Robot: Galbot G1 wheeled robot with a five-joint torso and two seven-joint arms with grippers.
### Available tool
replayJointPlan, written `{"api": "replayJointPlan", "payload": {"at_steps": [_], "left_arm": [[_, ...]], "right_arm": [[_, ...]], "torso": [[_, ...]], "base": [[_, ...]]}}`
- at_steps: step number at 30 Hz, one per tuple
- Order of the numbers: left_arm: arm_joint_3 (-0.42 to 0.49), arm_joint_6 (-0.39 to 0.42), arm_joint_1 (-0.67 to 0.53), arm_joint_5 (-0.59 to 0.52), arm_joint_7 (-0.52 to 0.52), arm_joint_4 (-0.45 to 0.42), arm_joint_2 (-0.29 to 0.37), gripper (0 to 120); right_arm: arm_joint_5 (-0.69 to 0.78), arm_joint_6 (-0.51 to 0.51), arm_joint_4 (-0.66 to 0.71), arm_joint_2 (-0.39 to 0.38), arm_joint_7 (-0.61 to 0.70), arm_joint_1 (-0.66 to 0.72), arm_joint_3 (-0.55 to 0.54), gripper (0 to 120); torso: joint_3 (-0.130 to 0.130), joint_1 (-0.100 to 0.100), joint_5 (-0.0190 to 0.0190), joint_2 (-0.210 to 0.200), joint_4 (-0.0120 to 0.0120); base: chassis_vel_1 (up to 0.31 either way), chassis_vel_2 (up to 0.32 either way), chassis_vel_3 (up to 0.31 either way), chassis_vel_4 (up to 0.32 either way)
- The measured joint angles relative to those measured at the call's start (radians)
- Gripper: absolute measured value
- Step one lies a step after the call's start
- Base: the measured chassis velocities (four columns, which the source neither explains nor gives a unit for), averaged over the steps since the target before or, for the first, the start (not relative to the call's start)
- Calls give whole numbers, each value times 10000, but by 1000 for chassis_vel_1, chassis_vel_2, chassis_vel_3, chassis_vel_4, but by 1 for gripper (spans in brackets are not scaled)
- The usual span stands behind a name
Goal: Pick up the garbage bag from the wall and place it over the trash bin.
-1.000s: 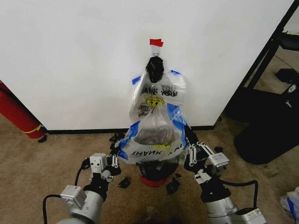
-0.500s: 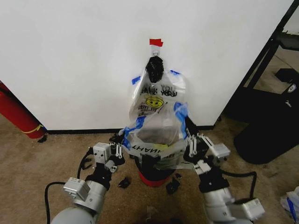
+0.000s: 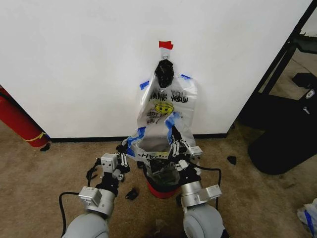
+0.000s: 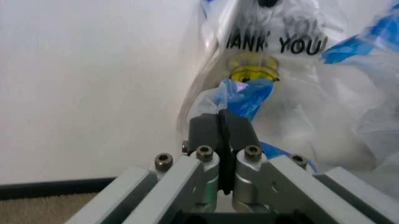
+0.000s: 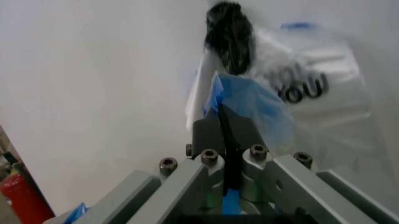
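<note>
While the plain white wall (image 3: 74, 64) rises flat behind everything, with its black skirting strip along the carpet, a bunch of like bags (image 3: 168, 101) hangs from a pale hook under a scrap of red tape (image 3: 166, 45). Below it, near the robot, the thin, crinkled, see-through garbage bag (image 3: 156, 153) is stretched mouth-open over the round trash bin (image 3: 161, 187), sagging into its dark inside above the red lower body. The left gripper (image 3: 125, 154) is clamped tight on the bag's blue-trimmed left edge; the right gripper (image 3: 177, 145) pinches its right edge likewise.
</note>
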Motion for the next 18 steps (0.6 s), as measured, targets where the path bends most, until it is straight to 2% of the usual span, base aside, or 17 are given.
{"api": "replayJointPlan", "payload": {"at_steps": [4,8,13,18], "left_arm": [[62,-61,397,138,-133,144,-599,0],[262,-61,645,86,-282,227,-876,0],[422,70,942,-111,-613,287,-946,0],[842,525,1146,-571,-1148,328,-938,0]], "right_arm": [[326,632,-684,0,-105,-438,-131,0],[51,868,-863,-177,-134,-795,-1,0],[-257,855,-901,-377,171,-1049,172,0],[-671,372,-866,-403,1227,-1353,327,0]], "torso": [[0,-1,2,0,5],[-1,-1,-1,0,3],[-2,-1,-3,0,4],[-1,-2,-13,0,10]], "base": [[0,0,0,0],[0,0,0,0],[0,0,0,0],[0,0,0,0]]}}
